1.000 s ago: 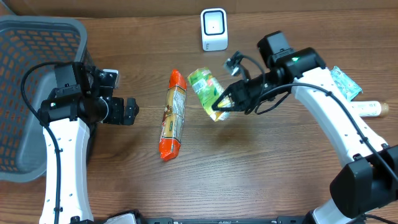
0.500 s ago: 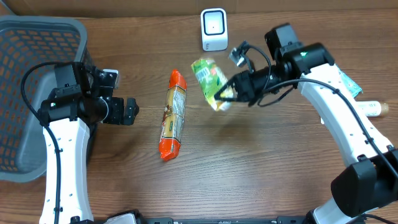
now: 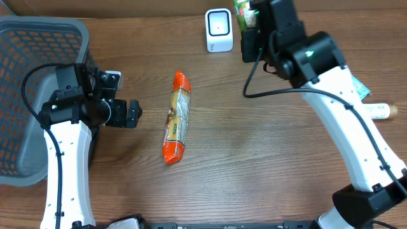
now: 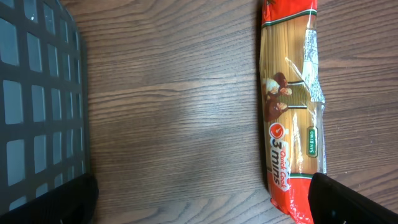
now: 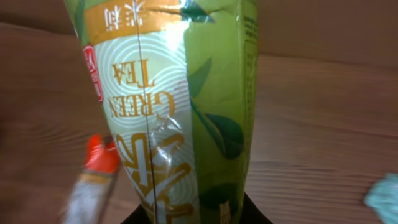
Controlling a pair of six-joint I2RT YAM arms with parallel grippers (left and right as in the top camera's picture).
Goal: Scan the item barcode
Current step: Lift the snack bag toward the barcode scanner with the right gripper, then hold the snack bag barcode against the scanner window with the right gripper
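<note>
Surface: brown wood-grain bench point(image 3: 254, 165), with a paler strip along its far edge. Holdings on it: dark grey mesh basket point(image 3: 25, 38) at the left end; white scanner point(image 3: 219, 30) standing at the far middle; orange-ended pasta packet point(image 3: 177, 117) lying lengthwise at centre; teal packet point(image 3: 356, 86) and pale tube point(image 3: 378, 110) at the right edge. Change since a second ago: the green tea packet point(image 5: 174, 106), then high over the bench just right of the pasta packet, has been carried to the far edge and now shows in the overhead view just right of the scanner, mostly hidden by the right arm; pasta packet, basket and left arm are unchanged. Right fingers point(image 5: 255, 216): clenched on the lower end of the green tea packet, which is held clear of the bench. Left fingers point(image 4: 351, 202): spread wide, grasping nothing, near the basket, clear of the pasta packet.
</note>
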